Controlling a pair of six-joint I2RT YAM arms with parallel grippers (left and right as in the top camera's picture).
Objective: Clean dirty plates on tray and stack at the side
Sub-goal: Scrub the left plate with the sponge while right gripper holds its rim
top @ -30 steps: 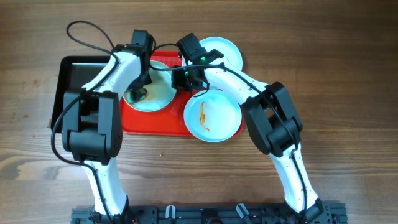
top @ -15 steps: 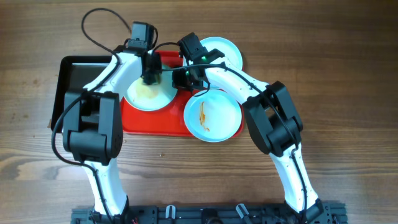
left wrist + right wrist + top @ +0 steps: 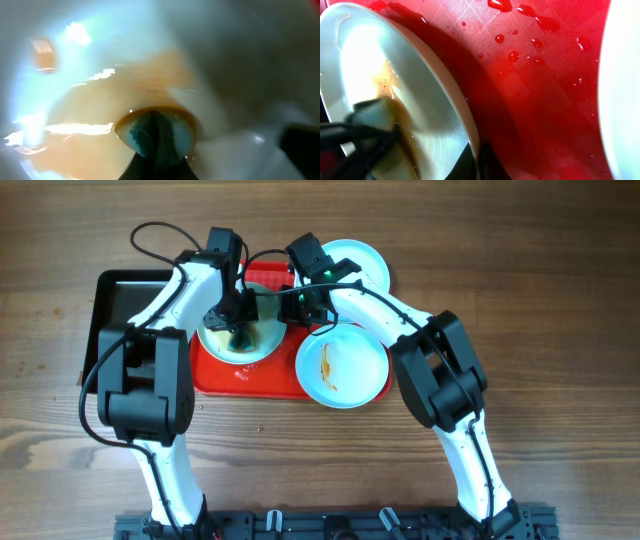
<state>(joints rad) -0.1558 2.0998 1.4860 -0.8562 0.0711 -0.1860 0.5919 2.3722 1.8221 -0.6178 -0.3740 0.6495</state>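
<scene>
One round white plate (image 3: 262, 335), of three, sits on the left half of the large red plastic tray (image 3: 250, 380) as you scrub it: left gripper (image 3: 235, 325) clenched on a green sponge (image 3: 157, 132), right gripper (image 3: 288, 302) pinching the rim; next, wipe away the brown film (image 3: 382, 82)

Even overhead light on the tabletop (image 3: 560, 260); the left wrist view is blurred, with white glare patches.

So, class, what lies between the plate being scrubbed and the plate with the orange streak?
Only a bare strip of the red tray, shown in the overhead view, separates the scrubbed plate from the streaked plate.
</scene>
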